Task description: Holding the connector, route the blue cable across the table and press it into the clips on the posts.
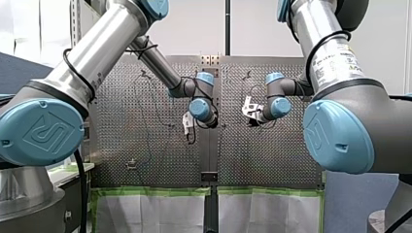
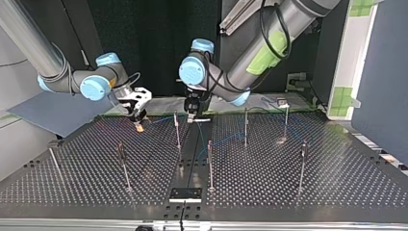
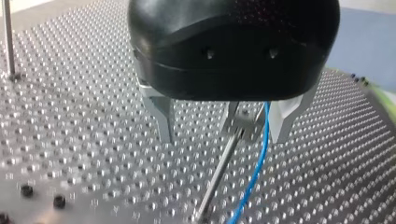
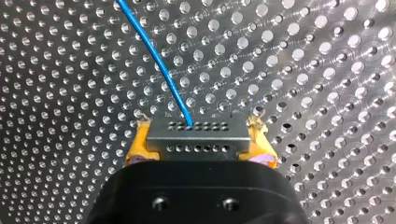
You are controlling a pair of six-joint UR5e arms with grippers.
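Blue cable between the spread left jaws, touching neither of them, just beside the post and its clip. Long axis roughly along the post, slanting down toward the surface. Seated in the clip or only alongside it: cannot tell.

Other end fixed in the connector, which sits pinched flat between the yellow pads of the right jaws. From its upper row of holes, cable heading straight away over the perforated surface.

In the top view, right jaws at the far left and left jaws at the far middle, with the cable too thin to follow between them.

Probably next: a short sideways press into this clip. Left jaws nearer and already straddling it, right jaws well apart, best used for tension on the connector.
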